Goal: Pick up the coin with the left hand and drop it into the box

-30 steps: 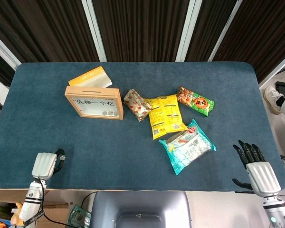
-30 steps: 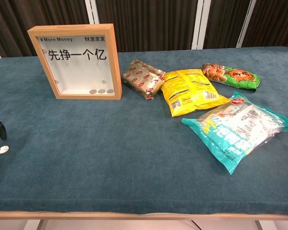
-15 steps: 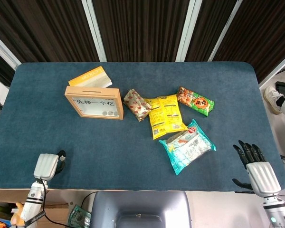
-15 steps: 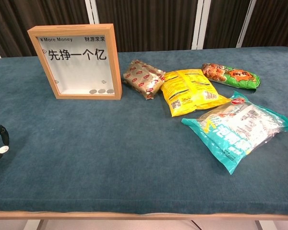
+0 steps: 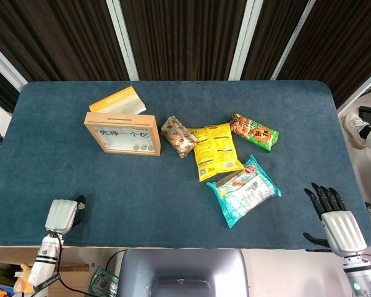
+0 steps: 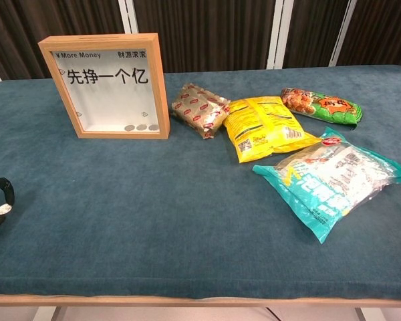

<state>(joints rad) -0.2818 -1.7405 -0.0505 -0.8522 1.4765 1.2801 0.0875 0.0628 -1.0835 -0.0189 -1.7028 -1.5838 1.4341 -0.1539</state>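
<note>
Two risks stand out, both starting at the far left. The left robot hand (image 5: pixel 60 215) sits at the near edge of the worktop (image 5: pixel 173 198), and in the chest view its dark fingertips (image 6: pixel 1 189) curl around a small pale disc, which I judge to be the coin (image 6: pixel 3 209), pinched there. That pinch looks slight, so the coin could slip out on the way and roll off the edge.

Ahead of that robot hand and to its right stands the box (image 5: pixel 122 134), a wooden frame with a narrow slot in its top. A tilted coin could catch on the slot, and a nudge might tip the box.

Further right lie snack packets, among them a yellow bag (image 5: pixel 215 150); they sit well clear of the path. At the far right the right robot hand (image 5: pixel 332 216) rests with fingers spread, holding nothing.

The left robot hand is mostly cut off in the chest view, and from above the coin shows small between its fingertips.
</note>
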